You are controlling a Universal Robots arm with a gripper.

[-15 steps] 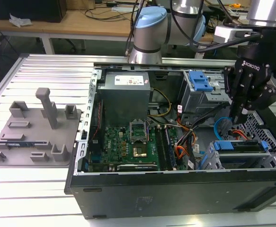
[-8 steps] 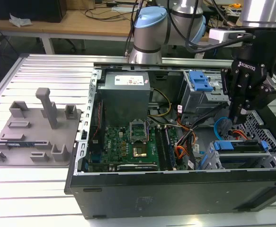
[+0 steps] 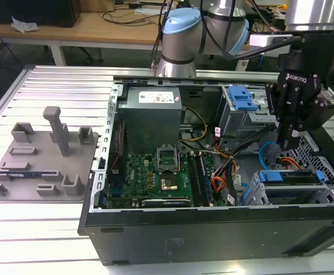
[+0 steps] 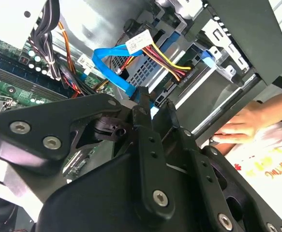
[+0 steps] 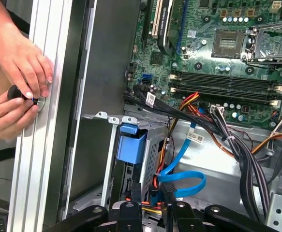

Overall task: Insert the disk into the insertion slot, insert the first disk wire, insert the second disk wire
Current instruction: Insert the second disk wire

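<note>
"Disk (image 3: 287,176) in yet?"
"Looks seated in the slot (image 3: 252,192). Gripper (image 5: 152,195) is part open at the blue wire's plug, near the disk — so wiring's underway, not finished, I'd judge."

Black gripper (image 3: 287,142), bright blue flat cable (image 5: 182,186), green motherboard (image 3: 167,172) with small silver dots, plain grey fixture plate (image 3: 40,166).

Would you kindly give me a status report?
Gripper part open at flat blue wire. Silver disk in blue plastic carrier sits in perforated metal slot. Person's hands outside case.
</note>
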